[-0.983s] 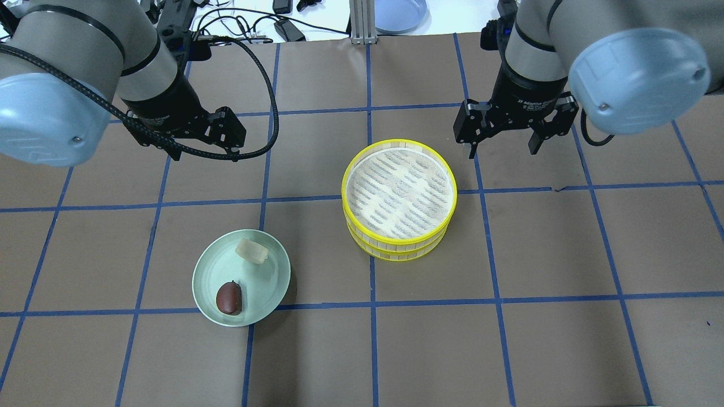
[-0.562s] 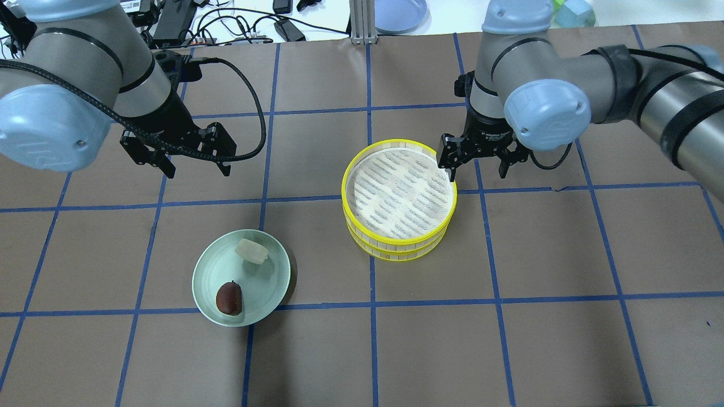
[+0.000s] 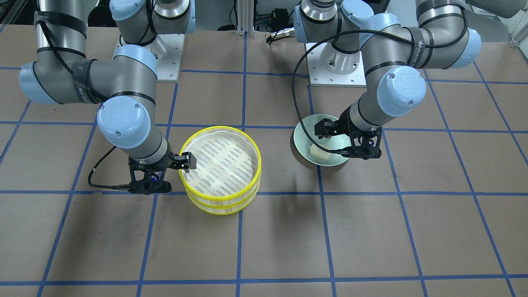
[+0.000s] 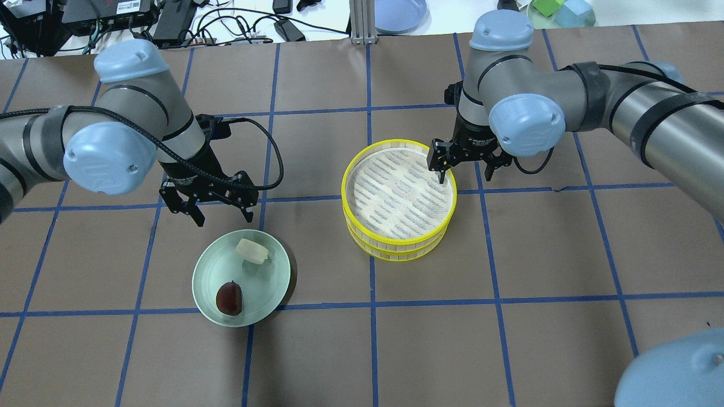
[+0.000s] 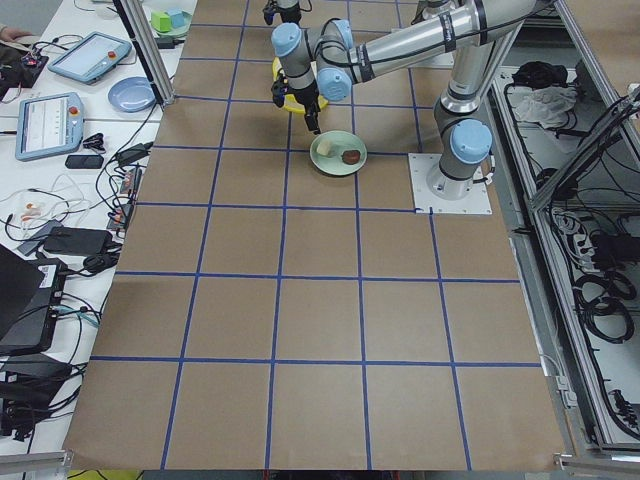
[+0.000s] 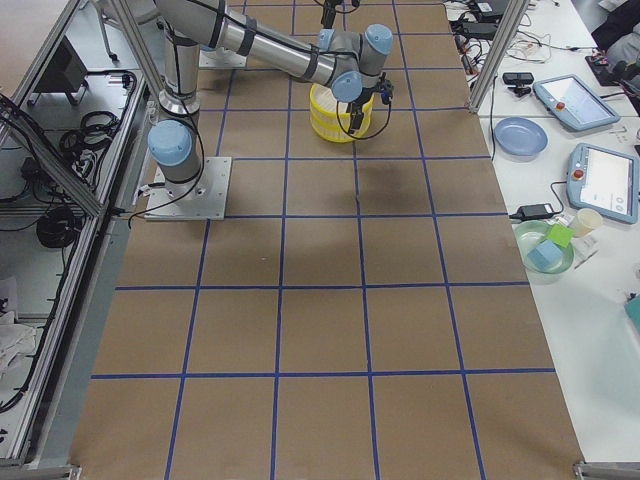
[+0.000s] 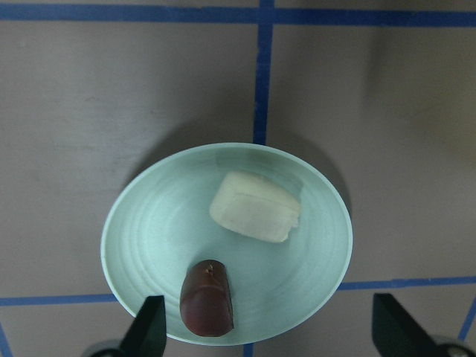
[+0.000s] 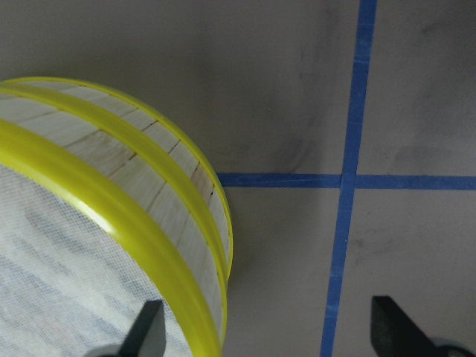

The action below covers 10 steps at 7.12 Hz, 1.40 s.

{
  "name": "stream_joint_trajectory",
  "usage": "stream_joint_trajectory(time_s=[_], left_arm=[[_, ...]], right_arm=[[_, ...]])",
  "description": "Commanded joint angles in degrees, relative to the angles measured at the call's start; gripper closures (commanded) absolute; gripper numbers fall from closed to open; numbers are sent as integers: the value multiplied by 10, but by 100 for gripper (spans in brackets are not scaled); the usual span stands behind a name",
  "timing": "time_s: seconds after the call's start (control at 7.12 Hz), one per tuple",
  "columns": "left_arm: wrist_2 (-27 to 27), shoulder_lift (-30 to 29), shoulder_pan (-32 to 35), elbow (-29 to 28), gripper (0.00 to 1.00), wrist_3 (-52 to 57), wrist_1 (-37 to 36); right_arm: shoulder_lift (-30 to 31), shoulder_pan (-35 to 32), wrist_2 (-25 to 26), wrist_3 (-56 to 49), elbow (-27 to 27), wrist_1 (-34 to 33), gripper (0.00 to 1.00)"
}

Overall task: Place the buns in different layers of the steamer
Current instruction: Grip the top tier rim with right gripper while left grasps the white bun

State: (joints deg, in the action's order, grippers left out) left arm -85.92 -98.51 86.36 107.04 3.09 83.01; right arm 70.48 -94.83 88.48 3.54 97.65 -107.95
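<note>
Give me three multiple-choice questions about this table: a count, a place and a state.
1. How many steamer trays are stacked? A one B two C three
2. Where are the cream bun and the brown bun? A both on the green plate B both in the top tray C one in each
3. The left tool is: A open and empty B shut on the cream bun C shut on the brown bun
Answers: 1 B, two yellow rims sit one above the other. 2 A, both lie on the plate. 3 A, its fingertips stand apart, nothing between.

White print on the black fabric strap [image 3: 421, 41] round my left arm [image 3: 445, 45] and on my right gripper [image 4: 464, 176]: both unreadable.
</note>
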Motion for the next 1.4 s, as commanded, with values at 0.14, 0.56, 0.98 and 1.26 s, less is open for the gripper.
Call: stream_joint_trajectory(time_s=[0.14,0.56,0.98,1.26], left_arm=[[22,-61,0,16,10,2,0],[19,-112,0,16,12,2,-35],[12,-130,0,12,81,0,-35],[13,-117,0,5,100,-8,-29]], right_arm=[[-2,0,-3,1,0,-7,66],[-2,0,-6,8,0,-1,71],[-2,0,-28,28,0,8,85],[4,0,-28,60,0,10,85]])
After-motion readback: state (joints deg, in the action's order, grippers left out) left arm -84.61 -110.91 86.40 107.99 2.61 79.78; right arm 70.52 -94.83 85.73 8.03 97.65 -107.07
